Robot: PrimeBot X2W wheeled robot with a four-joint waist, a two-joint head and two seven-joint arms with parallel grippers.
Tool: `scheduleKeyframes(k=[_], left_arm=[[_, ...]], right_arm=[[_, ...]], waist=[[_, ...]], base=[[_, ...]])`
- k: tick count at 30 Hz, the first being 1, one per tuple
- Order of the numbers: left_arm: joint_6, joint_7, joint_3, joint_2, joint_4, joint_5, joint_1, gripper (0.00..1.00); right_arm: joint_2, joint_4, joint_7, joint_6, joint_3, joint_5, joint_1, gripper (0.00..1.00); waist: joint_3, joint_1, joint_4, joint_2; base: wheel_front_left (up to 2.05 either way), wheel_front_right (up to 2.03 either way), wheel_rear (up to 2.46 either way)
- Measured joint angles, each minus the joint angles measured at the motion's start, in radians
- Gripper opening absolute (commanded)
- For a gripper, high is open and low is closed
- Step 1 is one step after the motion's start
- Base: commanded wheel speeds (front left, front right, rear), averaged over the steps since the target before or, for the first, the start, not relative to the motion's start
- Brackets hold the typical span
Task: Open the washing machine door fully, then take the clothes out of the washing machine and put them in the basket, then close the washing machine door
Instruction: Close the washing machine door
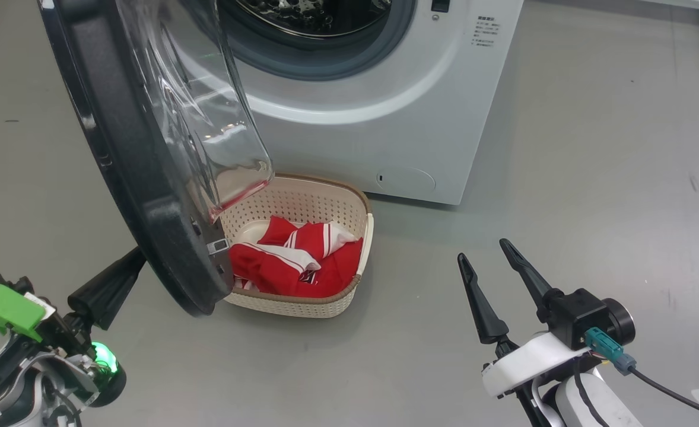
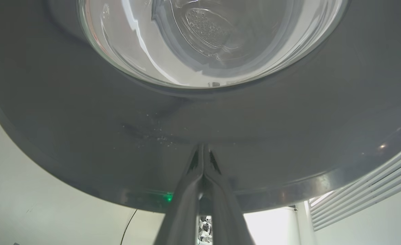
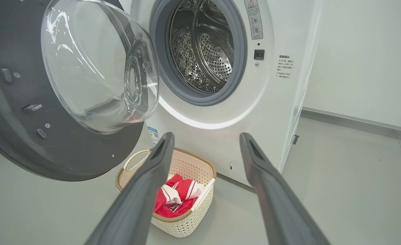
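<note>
The washing machine door (image 1: 130, 178) stands swung out, with its glass bowl over the left end of the basket (image 1: 326, 181). The red and white clothes (image 1: 290, 261) lie inside the basket, on the floor in front of the washing machine (image 1: 397, 118). My left gripper (image 1: 139, 258) is shut, and its tips rest against the door's black outer face (image 2: 84, 136) low down, holding nothing. My right gripper (image 1: 483, 249) hovers open to the right of the basket. Between its fingers (image 3: 142, 190) I see the clothes (image 3: 176, 200), the basket (image 3: 187, 221) and the bare steel drum (image 3: 204, 51).
Grey floor (image 1: 593, 178) stretches to the right of the machine and in front of the basket. A white wall (image 3: 364, 51) with a skirting strip runs behind the machine's right side. The door's rim hangs just left of the basket.
</note>
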Motion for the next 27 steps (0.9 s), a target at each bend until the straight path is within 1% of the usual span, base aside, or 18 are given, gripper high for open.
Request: scheduleKeyframes(k=[5,10,11,16,23,27], left_arm=[[0.000,-0.002,-0.016,-0.006,-0.009,-0.001,0.000,0.00],[0.000,-0.031,-0.023,-0.016,-0.007,-0.001,0.000,0.00],[0.000,-0.051,-0.021,-0.017,-0.005,-0.001,-0.002,0.00],[0.000,-0.094,-0.016,-0.018,-0.003,-0.001,-0.009,0.00],[0.008,-0.166,0.011,-0.023,-0.001,-0.001,-0.062,0.00],[0.008,-0.189,0.014,-0.023,0.001,-0.001,-0.077,0.00]], right_arm=[[0.002,0.000,0.000,0.000,0.005,0.000,-0.010,1.00],[0.007,0.000,0.000,0.000,0.012,0.000,-0.011,1.00],[0.009,0.000,0.000,0.000,0.013,0.000,-0.011,1.00],[0.014,0.000,0.000,-0.001,0.014,0.005,-0.011,1.00],[0.018,0.000,0.000,-0.004,0.012,0.017,-0.016,1.00],[0.022,0.001,-0.001,-0.005,0.010,0.026,-0.018,1.00]], waist=[[0.003,0.0000,-0.037,0.0000],[0.010,0.0000,-0.083,0.0000],[0.013,0.0000,-0.103,0.0000],[0.023,0.0000,-0.159,0.0000],[0.040,0.0000,-0.245,0.0000],[0.048,0.0000,-0.294,0.0000]], base=[[0.00,0.00,0.00],[0.00,0.00,0.00],[0.00,0.00,0.00],[0.00,0.00,0.00],[0.00,0.00,0.00],[0.00,0.00,0.00]])
